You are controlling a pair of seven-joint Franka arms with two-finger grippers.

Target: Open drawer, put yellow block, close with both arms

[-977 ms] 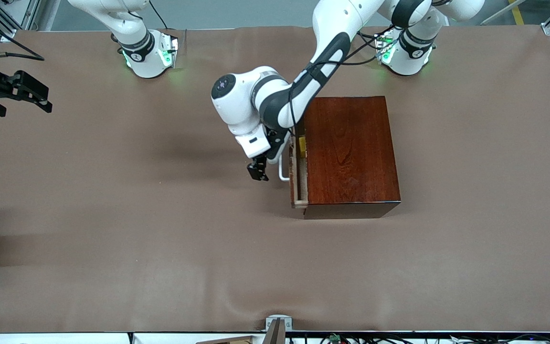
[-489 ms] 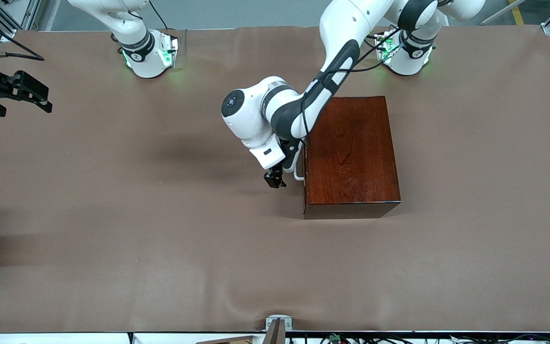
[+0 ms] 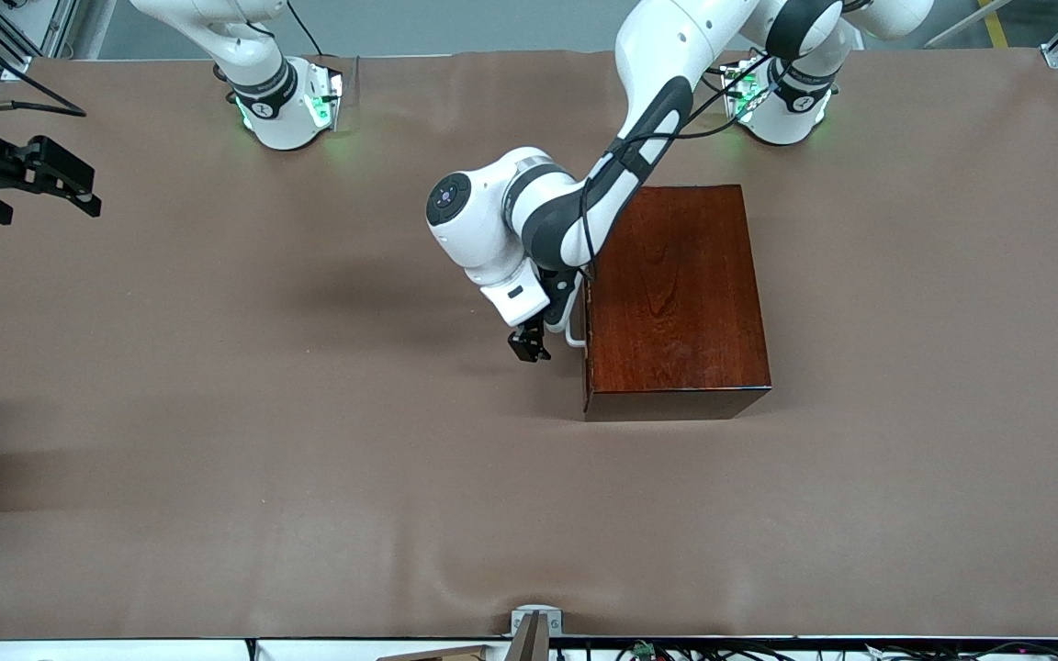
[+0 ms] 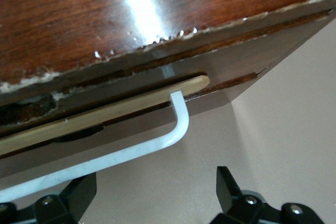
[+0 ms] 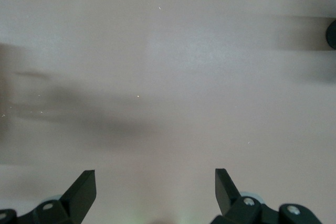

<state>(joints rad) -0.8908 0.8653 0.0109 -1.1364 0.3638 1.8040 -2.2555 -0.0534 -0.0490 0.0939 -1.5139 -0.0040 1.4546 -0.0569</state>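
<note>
Drawer (image 3: 586, 341) had gone shut, yellow block no longer visible.
Left gripper (image 3: 528, 346) sat spread and empty beside the white handle (image 4: 157, 142); right gripper (image 3: 56, 179) waited, spread, empty.

Even, bright overhead light is cast over the brown cloth-covered counter (image 3: 217, 413), where soft, diffuse shadows are thrown beside the glossy mahogany-coloured rectangular wooden box (image 3: 676, 294). A white glare patch is seen on the box's top in the left wrist view, which is softly focused. Blurred shadow bands are seen in the right wrist view.
</note>
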